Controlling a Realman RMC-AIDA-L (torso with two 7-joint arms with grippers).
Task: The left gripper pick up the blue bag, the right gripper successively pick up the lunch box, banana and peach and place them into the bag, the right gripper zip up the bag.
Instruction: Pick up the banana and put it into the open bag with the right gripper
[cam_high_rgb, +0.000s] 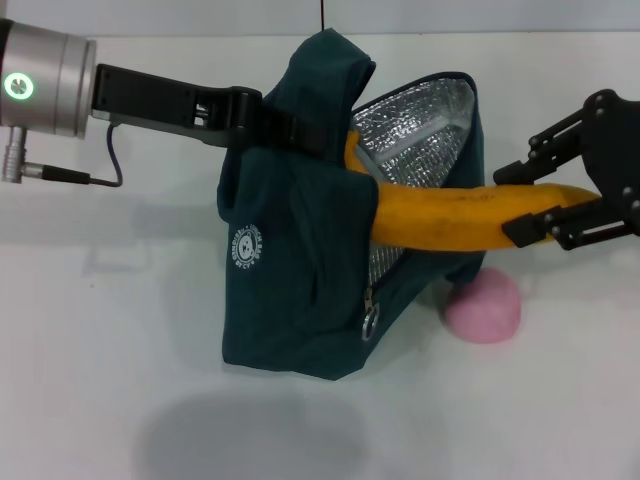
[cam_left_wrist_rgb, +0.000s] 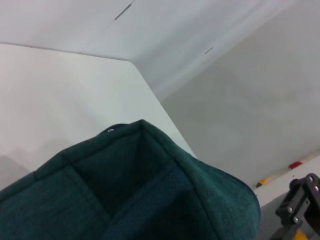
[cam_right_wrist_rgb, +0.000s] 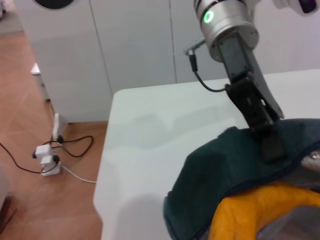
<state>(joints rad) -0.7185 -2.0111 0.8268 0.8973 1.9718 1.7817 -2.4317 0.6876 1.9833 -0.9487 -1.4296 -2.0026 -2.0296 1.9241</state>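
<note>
Bench (cam_high_rgb: 120, 400): white surface; carries the peach and the shadow of the bag.
Peach (cam_high_rgb: 485, 307): pink, resting on the bench just beside the lower right corner of the bag, below the banana.
Blue bag (cam_high_rgb: 290, 290): dark teal, hanging upright with its mouth open; silver lining (cam_high_rgb: 415, 130) exposed; white round logo (cam_high_rgb: 248, 250) on the front; zipper ring (cam_high_rgb: 370, 325) at the front edge.
Banana (cam_high_rgb: 460, 215): lying level, one end inside the bag mouth, the other end out to the right.
Right end effector (cam_high_rgb: 550, 215): fingers closed around the outer end of the banana, right of the bag.
Left end effector (cam_high_rgb: 290, 125): clamped on the upper fabric of the bag, holding it up.
Lunch box: partly visible inside the bag.
</note>
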